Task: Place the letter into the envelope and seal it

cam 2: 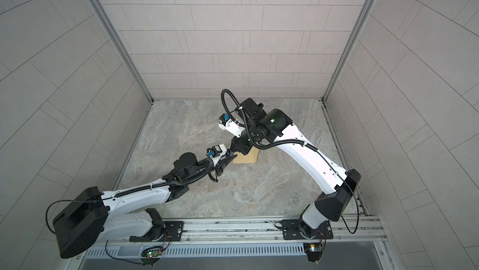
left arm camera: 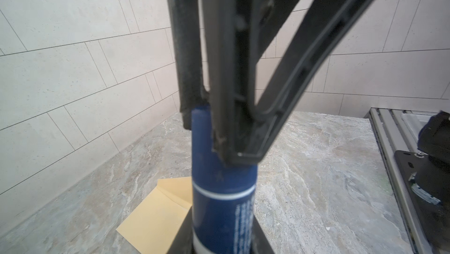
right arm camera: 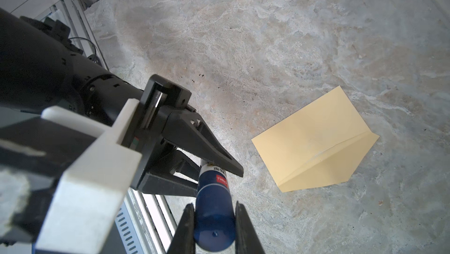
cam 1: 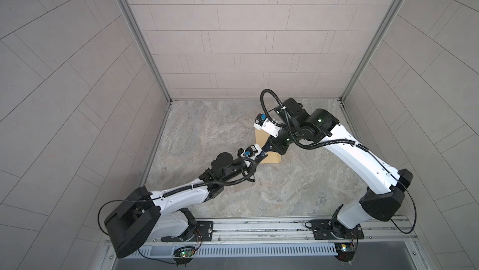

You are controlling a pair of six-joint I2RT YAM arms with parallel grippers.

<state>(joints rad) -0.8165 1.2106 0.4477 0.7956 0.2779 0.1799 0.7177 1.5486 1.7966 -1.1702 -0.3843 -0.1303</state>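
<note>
Glue stick (right arm camera: 214, 218) up off the table (right arm camera: 267, 45), pinched end to end: right gripper (right arm camera: 213, 207) nipped narrow on 1 end, left gripper (left arm camera: 221, 237) on the other. Looks set for uncapping. Down below, envelope (right arm camera: 309, 135) flat, flap (right arm camera: 341, 165) open for glue. No letter in sight; probably inside already.

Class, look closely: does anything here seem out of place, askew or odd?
Mildly odd: both the left gripper and right gripper clamp one blue cylindrical tube above the marble table. The yellow-tan paper envelope lies with flap open; no letter shows.
</note>
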